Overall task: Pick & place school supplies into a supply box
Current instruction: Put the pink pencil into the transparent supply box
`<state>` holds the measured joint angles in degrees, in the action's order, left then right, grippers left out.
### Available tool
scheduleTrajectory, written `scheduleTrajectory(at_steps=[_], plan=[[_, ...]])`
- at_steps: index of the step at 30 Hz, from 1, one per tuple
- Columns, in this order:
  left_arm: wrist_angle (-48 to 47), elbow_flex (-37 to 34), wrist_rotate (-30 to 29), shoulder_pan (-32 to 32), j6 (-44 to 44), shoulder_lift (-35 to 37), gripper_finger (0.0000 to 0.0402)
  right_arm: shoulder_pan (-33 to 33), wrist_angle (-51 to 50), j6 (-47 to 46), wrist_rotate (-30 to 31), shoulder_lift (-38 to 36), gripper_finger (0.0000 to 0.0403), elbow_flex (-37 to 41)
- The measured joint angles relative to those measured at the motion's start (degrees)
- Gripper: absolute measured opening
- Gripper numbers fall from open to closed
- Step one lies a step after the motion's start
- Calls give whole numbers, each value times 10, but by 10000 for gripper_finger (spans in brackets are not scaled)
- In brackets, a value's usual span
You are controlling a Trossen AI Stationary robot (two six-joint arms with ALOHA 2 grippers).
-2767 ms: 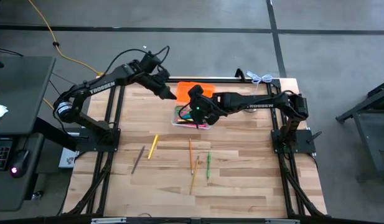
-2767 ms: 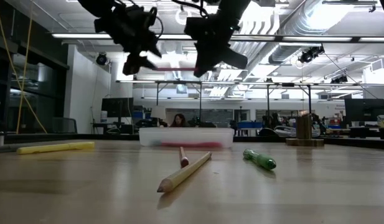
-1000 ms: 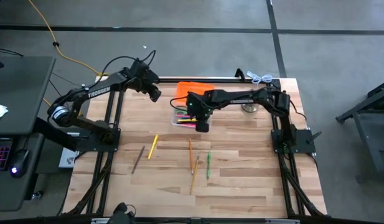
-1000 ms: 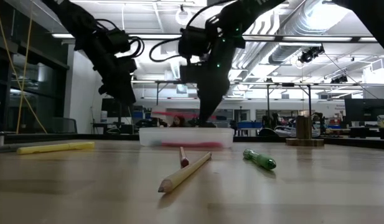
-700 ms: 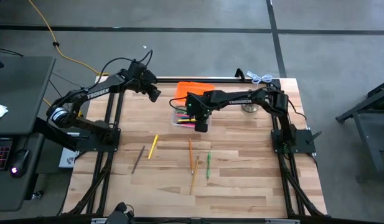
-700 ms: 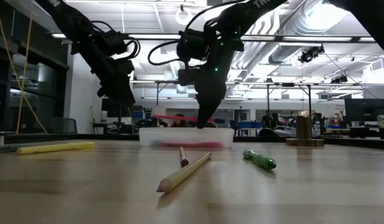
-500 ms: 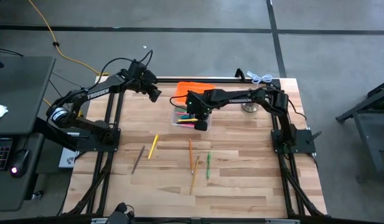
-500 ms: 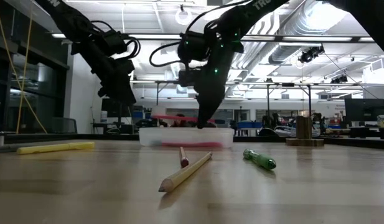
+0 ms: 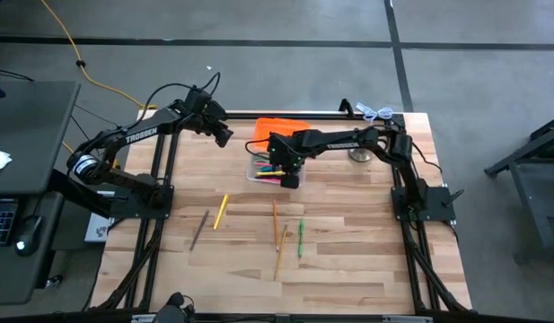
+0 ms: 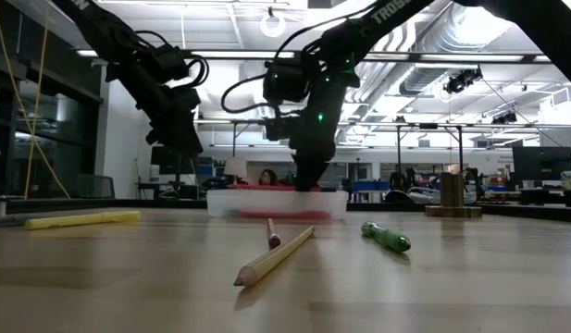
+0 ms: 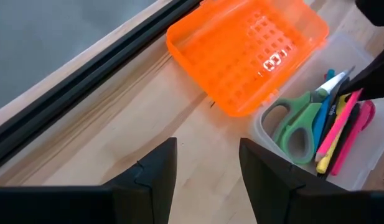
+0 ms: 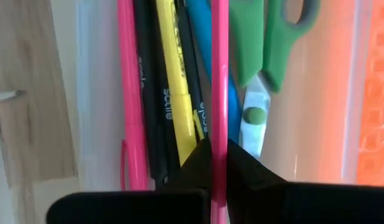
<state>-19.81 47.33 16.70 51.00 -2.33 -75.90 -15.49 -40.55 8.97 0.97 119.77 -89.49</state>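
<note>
High view puts the supply box [image 9: 275,169] near the far edge of the desk [image 9: 348,269], its orange lid [image 9: 278,129] lying open on the side away from the loose supplies. The right tool [image 9: 290,170] sits directly over the box, dipped down into it. Right wrist view shows its two fingers pinched tight on a thin pink pen [image 12: 220,93], which runs lengthwise above the box contents: a pink marker [image 12: 131,93], a yellow highlighter [image 12: 174,87], a blue pen [image 12: 204,56] and green-handled scissors [image 12: 266,43]. The left tool [image 9: 219,135] hovers beside the lid, off the box's left end; left wrist view shows its fingers [image 11: 151,177] spread apart with nothing between them. On the near side of the box, well apart from it, lie a yellow marker [image 9: 220,211], a dark brown pencil [image 9: 199,229], an orange pencil [image 9: 275,222], a natural wood pencil [image 9: 281,253] and a green marker [image 9: 301,239].
</note>
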Motion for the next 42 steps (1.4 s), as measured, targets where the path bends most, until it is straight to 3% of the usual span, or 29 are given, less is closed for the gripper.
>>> scheduleTrajectory(at_steps=[14, 42], plan=[[5, 0, 5, 0, 6, 0, 200, -4, 1, 7, -5, 14, 2, 0], [5, 0, 5, 0, 7, 0, 200, -4, -2, 41, -1, -16, 82, 0]])
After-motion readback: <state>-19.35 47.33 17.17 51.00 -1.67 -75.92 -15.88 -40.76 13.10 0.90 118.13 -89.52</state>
